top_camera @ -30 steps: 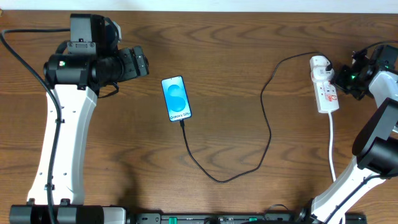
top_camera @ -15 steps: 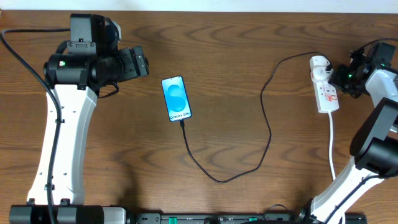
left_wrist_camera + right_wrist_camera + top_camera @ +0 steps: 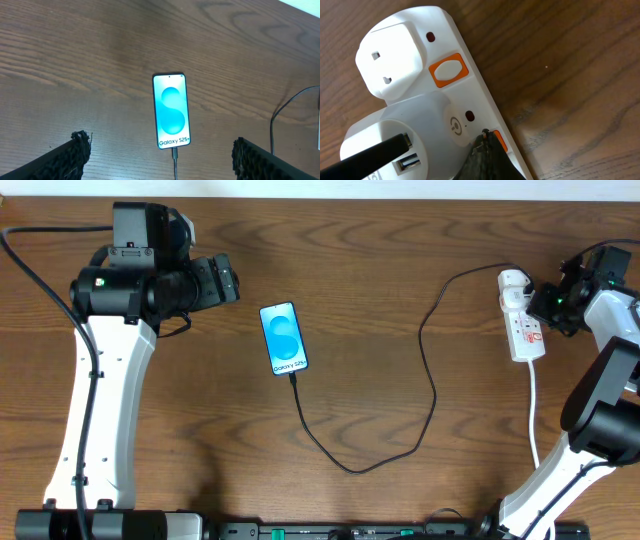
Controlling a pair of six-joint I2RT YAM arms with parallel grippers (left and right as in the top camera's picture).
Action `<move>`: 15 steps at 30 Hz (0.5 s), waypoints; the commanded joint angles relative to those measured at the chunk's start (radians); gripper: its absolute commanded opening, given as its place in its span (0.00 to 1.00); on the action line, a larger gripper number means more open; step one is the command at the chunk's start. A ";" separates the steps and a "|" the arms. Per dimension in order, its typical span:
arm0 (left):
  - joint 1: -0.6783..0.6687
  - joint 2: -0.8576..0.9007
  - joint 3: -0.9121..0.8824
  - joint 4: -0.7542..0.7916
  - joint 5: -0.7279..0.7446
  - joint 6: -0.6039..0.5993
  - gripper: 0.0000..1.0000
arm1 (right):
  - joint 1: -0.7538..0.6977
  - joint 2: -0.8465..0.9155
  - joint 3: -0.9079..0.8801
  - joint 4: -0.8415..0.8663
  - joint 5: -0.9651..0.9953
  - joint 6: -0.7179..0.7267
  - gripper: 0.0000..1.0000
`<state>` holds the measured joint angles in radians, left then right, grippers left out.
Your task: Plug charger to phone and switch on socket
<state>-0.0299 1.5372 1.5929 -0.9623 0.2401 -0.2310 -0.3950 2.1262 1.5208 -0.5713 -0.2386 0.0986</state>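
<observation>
The phone (image 3: 283, 338) lies face up with its blue screen lit, also in the left wrist view (image 3: 171, 111). The black charger (image 3: 432, 390) runs from the socket (image 3: 522, 320) in a loop to the phone's lower end, where its tip (image 3: 175, 152) sits in the port. My left gripper (image 3: 228, 280) hovers open to the left of the phone, nothing between its fingers (image 3: 80, 147). My right gripper (image 3: 548, 305) is shut, its fingertips (image 3: 485, 137) pressed onto an orange switch (image 3: 500, 141) of the socket (image 3: 405, 40). A second orange switch (image 3: 449, 70) shows higher up.
A white cord (image 3: 533, 415) runs from the socket toward the table's front edge. A white USB adapter (image 3: 390, 145) with the black cable's plug sits in the socket. Both arm bases stand along the front edge.
My right gripper has stayed shut on the socket. The left arm, phone and cable have not moved.
</observation>
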 commanded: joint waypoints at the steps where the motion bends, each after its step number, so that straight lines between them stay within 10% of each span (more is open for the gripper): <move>1: 0.000 -0.008 0.008 -0.002 -0.005 0.009 0.92 | 0.136 0.036 -0.045 -0.026 -0.394 -0.003 0.01; 15: 0.000 -0.008 0.008 -0.002 -0.005 0.009 0.92 | 0.135 0.036 -0.045 -0.011 -0.542 0.007 0.01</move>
<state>-0.0299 1.5372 1.5932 -0.9623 0.2401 -0.2310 -0.3954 2.1262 1.5188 -0.5606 -0.2581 0.0994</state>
